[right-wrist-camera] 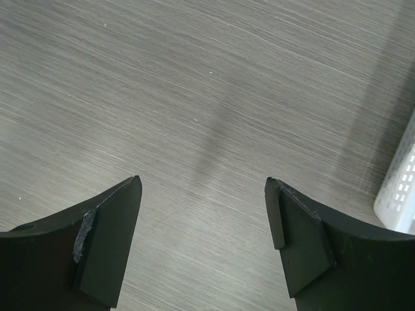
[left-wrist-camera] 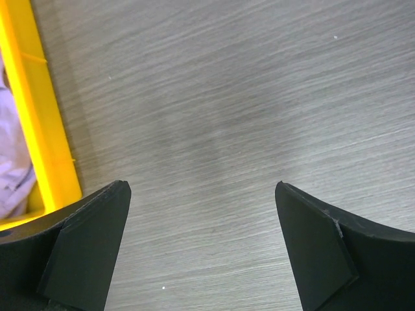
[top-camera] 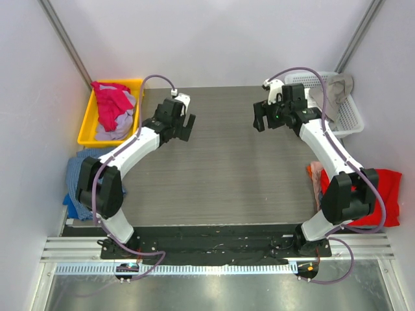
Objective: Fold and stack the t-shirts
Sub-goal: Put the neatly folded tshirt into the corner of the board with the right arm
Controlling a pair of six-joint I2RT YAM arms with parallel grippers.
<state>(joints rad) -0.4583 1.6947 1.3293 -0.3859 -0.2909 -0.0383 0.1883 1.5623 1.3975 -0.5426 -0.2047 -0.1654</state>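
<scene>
Left gripper [top-camera: 185, 126] [left-wrist-camera: 201, 194]: jaws wide apart, nothing between them, hanging over bare table [top-camera: 220, 168]. Right gripper [top-camera: 259, 120] [right-wrist-camera: 202, 188]: jaws apart too, nothing held, also over bare wood grain. The two face each other across the far middle of the table, well apart.

Just outside the left gripper sits the yellow bin [top-camera: 87, 120] [left-wrist-camera: 45, 129]; its rim shows right by the left finger in the wrist view. In it are a crumpled pink shirt [top-camera: 110, 100] and a lavender shirt [top-camera: 120, 126] [left-wrist-camera: 13, 162], both unfolded.

Beyond the right gripper on its outer side is the white basket [top-camera: 347, 116] [right-wrist-camera: 402, 188], with a grey cloth [top-camera: 337, 87] draped at its far rim; can't tell what that cloth is.

Back along the right arm, by its base, the red shirt [top-camera: 386, 191] lies fairly flat at the table's edge, partly hidden by the arm. It looks folded and set down, so probably the start of the stack, though how neat it is can't be judged. Back by the left arm's base, a blue-teal cloth [top-camera: 78, 172] lies bunched at the edge; folded or not, can't tell.

Progress, my read: early to middle. One shirt likely done, hands free, at least two shirts left in the bin. Next step is likely the left gripper reaching into the bin for the pink one.
</scene>
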